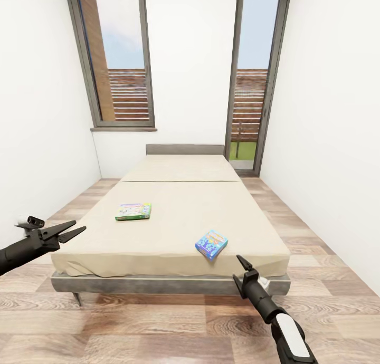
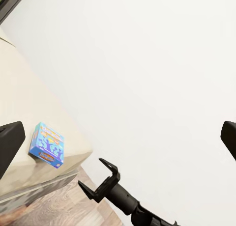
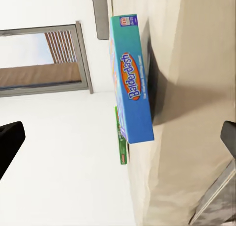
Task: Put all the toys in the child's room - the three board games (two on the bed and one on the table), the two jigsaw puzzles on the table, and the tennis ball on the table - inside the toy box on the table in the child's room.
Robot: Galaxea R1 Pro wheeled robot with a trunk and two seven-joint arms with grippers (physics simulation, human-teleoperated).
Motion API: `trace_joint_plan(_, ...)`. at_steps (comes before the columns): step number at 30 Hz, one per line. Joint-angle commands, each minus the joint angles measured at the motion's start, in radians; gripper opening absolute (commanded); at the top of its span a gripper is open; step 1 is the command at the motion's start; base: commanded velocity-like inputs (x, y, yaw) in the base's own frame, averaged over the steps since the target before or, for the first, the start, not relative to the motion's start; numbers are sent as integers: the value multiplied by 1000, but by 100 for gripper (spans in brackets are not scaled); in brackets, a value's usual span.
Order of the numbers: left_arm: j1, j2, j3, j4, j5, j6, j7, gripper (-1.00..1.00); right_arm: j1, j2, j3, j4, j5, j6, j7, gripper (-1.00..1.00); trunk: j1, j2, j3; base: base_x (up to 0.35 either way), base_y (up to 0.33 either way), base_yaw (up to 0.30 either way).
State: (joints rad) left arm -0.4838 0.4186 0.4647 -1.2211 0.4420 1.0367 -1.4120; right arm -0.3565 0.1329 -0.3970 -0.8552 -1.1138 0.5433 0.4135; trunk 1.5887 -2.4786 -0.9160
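Room: we see white walls, a wood-plank floor (image 1: 158, 316), and two tall grey-framed windows (image 1: 113, 58) behind the head of the bed
Surface: we list one bed (image 1: 174, 216) with a beige cover on a grey frame, standing lengthwise between the side walls
Left arm: we find it reaching in low beside the bed's near left corner; the left gripper (image 1: 71, 231) points toward the bed with its fingers spread, holding nothing
Right arm: we find it rising from the floor side of the bed's foot edge; the right gripper (image 1: 244, 262) tips up just below the bed's near right edge. In the left wrist view (image 2: 101, 179) its fingers stand apart and empty
Board games, count: two, both flat on the bed
Item one: green-and-white board game (image 1: 134, 211), left of the bed's middle, well apart from both grippers
Item two: blue board game (image 1: 211, 244), near the bed's foot edge on the right, just above the right gripper; we read "Balderdash" on its side (image 3: 132, 81) in the right wrist view
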Motion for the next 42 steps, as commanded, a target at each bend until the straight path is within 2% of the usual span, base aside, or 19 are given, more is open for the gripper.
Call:
trace_joint_plan(1,-1,0,0,0,1,10,-2,100,-1,1,-5,0,-5,5,-15,100,0,0,-1,0,0,0)
trace_joint_plan(5,-1,0,0,0,1,10,-2,100,-1,1,-5,2,-7,-10,-52,100,0,0,-1,0,0,0)
trace_joint_plan(10,0,0,0,0,1,10,-2,100,-1,3,-4,3,-11,-25,-76,100,12,-22,-18,0,0,0)
trace_joint_plan(37,0,0,-1,-2,2,10,-8,100,-2,4,3,7,-12,-28,-81,100,13,-22,-22,27,34,0)
trace_joint_plan(40,1,-3,-16,-22,2,10,-55,100,-3,4,3,7,-12,-28,-81,100,13,-22,-22,13,14,0)
trace_joint_plan(42,1,-5,-66,-63,0,10,-113,100,-6,4,4,7,-12,-28,-81,100,13,-22,-22,6,6,0)
